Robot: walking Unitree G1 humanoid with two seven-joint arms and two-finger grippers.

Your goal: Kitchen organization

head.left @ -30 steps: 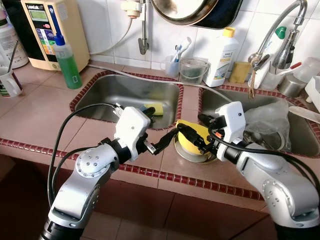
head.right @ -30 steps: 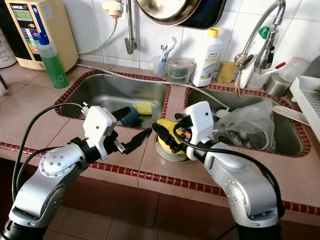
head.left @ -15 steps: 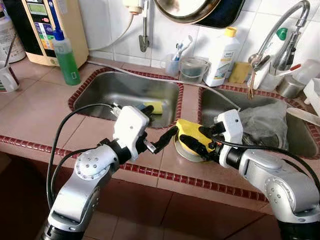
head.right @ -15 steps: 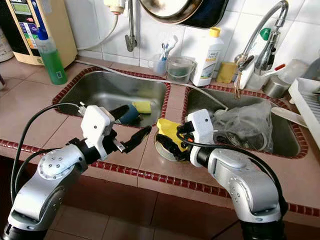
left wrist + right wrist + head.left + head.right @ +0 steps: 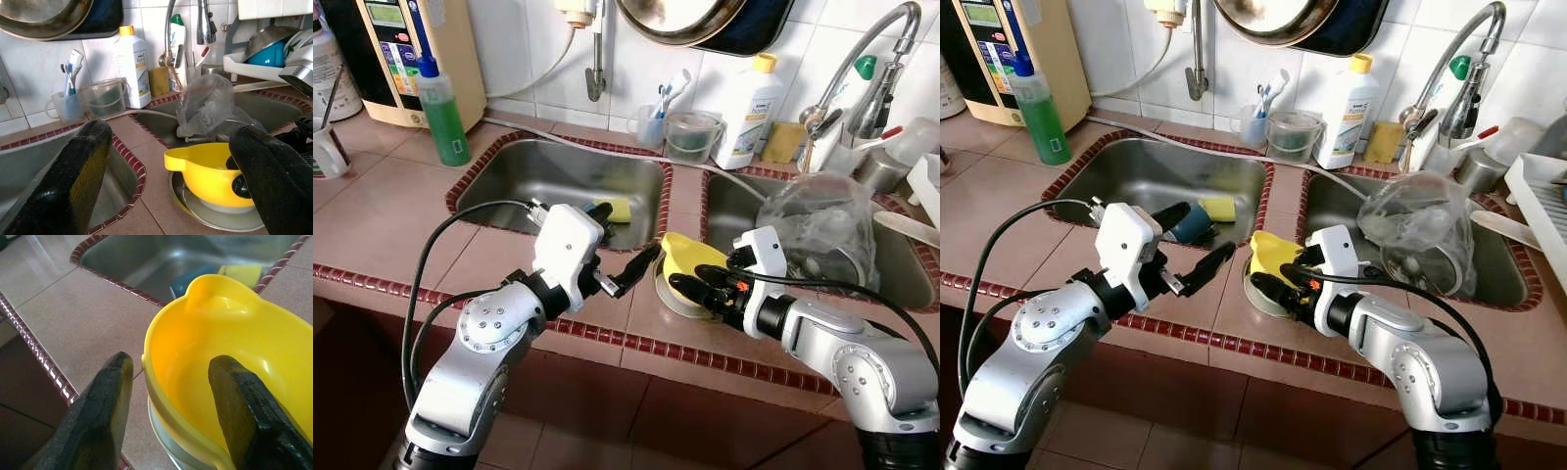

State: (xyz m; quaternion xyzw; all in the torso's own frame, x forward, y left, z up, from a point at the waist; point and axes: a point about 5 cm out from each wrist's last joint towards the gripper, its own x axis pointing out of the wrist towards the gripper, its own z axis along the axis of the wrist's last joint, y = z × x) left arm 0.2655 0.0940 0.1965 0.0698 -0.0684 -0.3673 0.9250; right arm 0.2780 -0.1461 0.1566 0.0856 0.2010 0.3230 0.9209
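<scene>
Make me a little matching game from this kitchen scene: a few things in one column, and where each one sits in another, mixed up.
Things:
1. yellow bowl
2. green bottle
3. yellow sponge
4. white bottle

Places:
A. inside the left sink
B. on the counter strip between the two sinks, on a metal plate
C. against the wall tiles, beside the tap
D. at the far left, in front of the beige appliance

Pairs: 1-B, 2-D, 3-A, 4-C
</scene>
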